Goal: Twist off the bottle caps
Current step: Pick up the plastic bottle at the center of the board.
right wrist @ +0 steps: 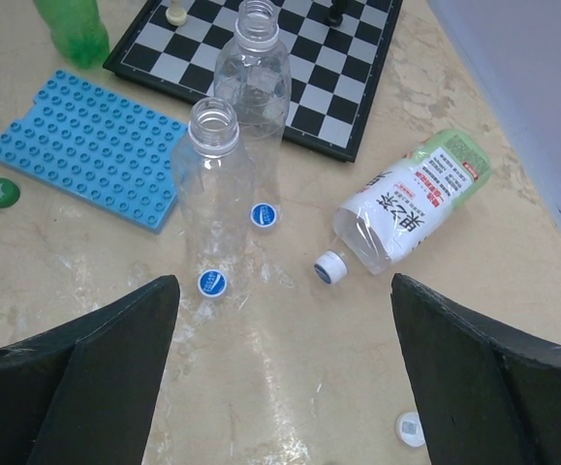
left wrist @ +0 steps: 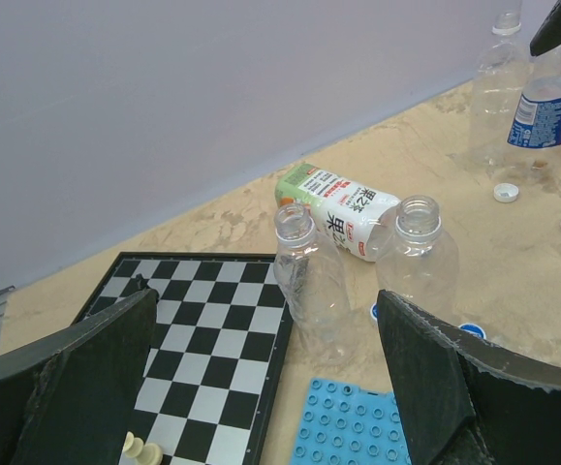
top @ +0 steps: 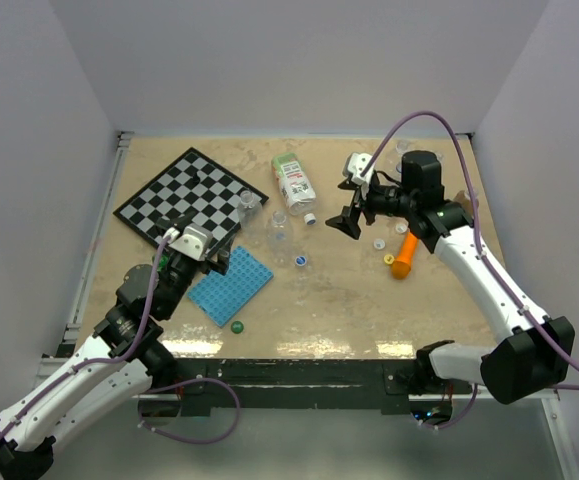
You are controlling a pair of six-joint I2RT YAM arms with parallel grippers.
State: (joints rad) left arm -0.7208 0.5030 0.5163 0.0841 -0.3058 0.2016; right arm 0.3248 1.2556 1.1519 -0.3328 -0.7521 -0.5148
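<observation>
The left hand [top: 191, 242] is hovering open and empty at lower left. A green cap [top: 237, 326], a blue cap [top: 300, 261] and a white cap [top: 377, 243] are lying mid-frame on the worktop [top: 339, 300]. The right hand [top: 352, 212] is hanging open and empty at upper right.

Bright even overhead light, soft faint shadows, pale glare on table [top: 299, 345], sharp focus

The fingers [right wrist: 96, 387] of the right gripper [right wrist: 282, 283] are looking matt black, rough-edged. Just ahead of them the clear bottles [right wrist: 217, 184] are showing thin, glossy plastic, the blue caps [right wrist: 212, 283] smooth plastic. Ahead to the right, the labelled bottle [right wrist: 406, 208] is wearing shiny printed film; ahead to the left, the blue studded plate [right wrist: 86, 145] is looking matt. Beneath, the table [right wrist: 299, 387] is showing a mottled, stone-like top.
</observation>
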